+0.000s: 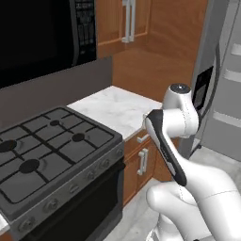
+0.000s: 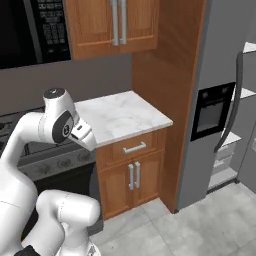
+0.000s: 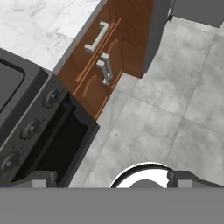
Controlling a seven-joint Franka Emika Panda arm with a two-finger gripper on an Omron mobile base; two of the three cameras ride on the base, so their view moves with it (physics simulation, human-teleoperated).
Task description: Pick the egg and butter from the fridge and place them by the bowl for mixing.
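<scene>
The tall grey fridge (image 2: 220, 60) stands at the right, past the wooden side panel. It has a black dispenser panel (image 2: 212, 111), a long dark handle (image 2: 229, 125) and white inner shelves (image 2: 248, 48). The left base view also shows the fridge (image 1: 221, 108). My gripper (image 3: 113, 179) is open with nothing between its fingers. It points down at the floor in front of the stove and base cabinet, well left of the fridge. The egg, the butter and the bowl are out of view.
A black gas stove (image 1: 47, 150) with front knobs fills the left, under a dark microwave (image 1: 42, 33). A white marble counter (image 2: 120, 115) tops a wooden drawer and cabinet doors (image 2: 132, 177). Wooden wall cabinets (image 2: 112, 22) hang above. Grey floor tiles (image 3: 166, 113) lie open toward the fridge.
</scene>
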